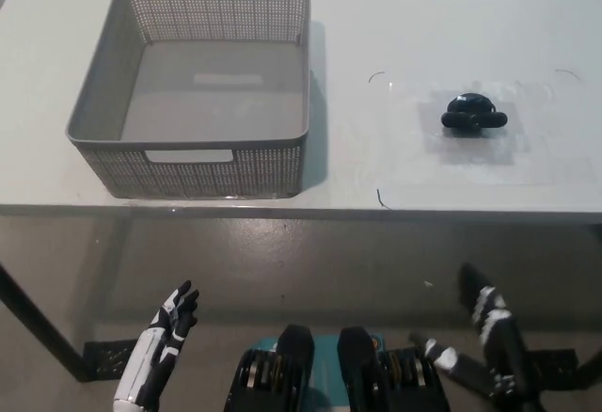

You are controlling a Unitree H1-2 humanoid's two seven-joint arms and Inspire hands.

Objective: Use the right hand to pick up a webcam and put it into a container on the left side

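A small black webcam (473, 114) lies on the white table (423, 26) at the right, inside a faintly marked patch. A grey perforated basket (103, 92) stands on the table's left side, with nothing in it. My black right hand (489, 332) hangs low at the bottom right, below the table's front edge and well short of the webcam, fingers spread and holding nothing. My white left hand (165, 337) rests at the bottom left, below the basket, fingers apart and holding nothing.
The table's front edge (301, 211) runs across the middle of the picture, with grey floor below it. A dark table leg (38, 323) slants across the lower left.
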